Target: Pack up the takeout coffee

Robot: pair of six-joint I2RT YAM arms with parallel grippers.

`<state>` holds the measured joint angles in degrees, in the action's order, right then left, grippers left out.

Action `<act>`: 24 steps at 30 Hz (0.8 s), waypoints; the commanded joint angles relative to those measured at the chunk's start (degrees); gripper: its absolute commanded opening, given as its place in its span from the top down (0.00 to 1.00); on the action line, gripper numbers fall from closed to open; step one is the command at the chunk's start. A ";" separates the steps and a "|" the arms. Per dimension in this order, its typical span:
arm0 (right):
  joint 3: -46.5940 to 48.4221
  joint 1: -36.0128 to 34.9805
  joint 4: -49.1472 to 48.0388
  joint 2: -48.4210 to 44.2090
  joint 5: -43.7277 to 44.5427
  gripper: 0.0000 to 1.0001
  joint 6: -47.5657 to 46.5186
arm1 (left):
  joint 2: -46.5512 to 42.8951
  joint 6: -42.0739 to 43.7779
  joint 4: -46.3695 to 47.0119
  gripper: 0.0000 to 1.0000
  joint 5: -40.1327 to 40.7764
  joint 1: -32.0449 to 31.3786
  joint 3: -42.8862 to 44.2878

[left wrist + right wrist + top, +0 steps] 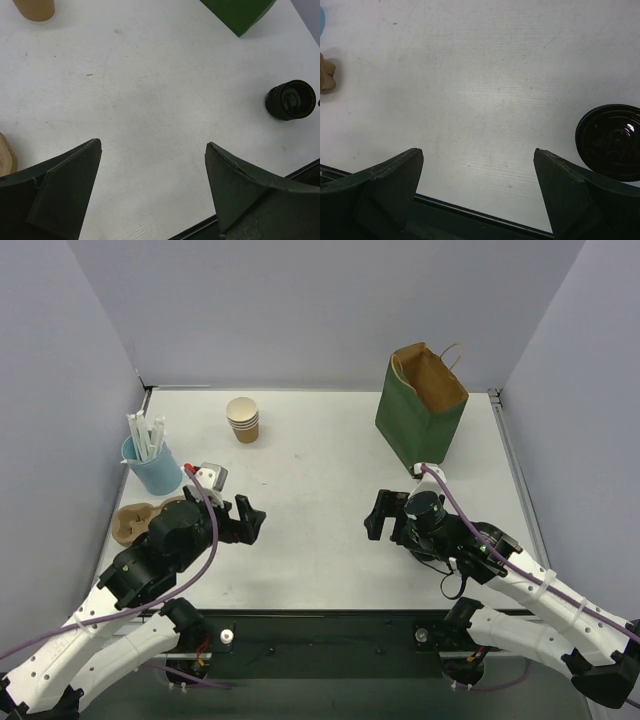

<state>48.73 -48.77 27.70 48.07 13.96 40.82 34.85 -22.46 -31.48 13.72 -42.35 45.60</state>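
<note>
Two grippers: left gripper and right gripper, both spread wide with nothing between the fingers; I see only bare table in each gap.
One stack of lids: on the table, black.
Lids to right gripper: on my right wrist view the stack sits just beside one finger, outside the gap.
Lids to left gripper: well apart, off to one side, nearer the bag's corner.
One bag: green, open, upright, far right.
One stack of cups: tan, far centre-left.
One blue cup: holds white sticks, left side.
One carrier: tan, just beside the blue cup.
</note>
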 commanded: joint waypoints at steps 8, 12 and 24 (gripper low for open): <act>0.67 0.17 1.04 -2.10 -1.12 0.01 -2.75 | 5.74 0.57 -0.16 0.06 -1.24 -0.81 7.29; 0.05 -0.09 -0.36 -3.94 -7.61 0.02 -6.71 | 17.59 5.74 -1.91 0.07 4.91 1.11 18.97; -1.89 -0.80 -6.87 -5.63 -15.27 0.09 -11.28 | 56.01 10.41 2.39 0.25 -12.04 23.97 49.21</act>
<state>46.00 -49.15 23.57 40.71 1.17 31.62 84.42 -14.28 -32.23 7.07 -21.67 88.25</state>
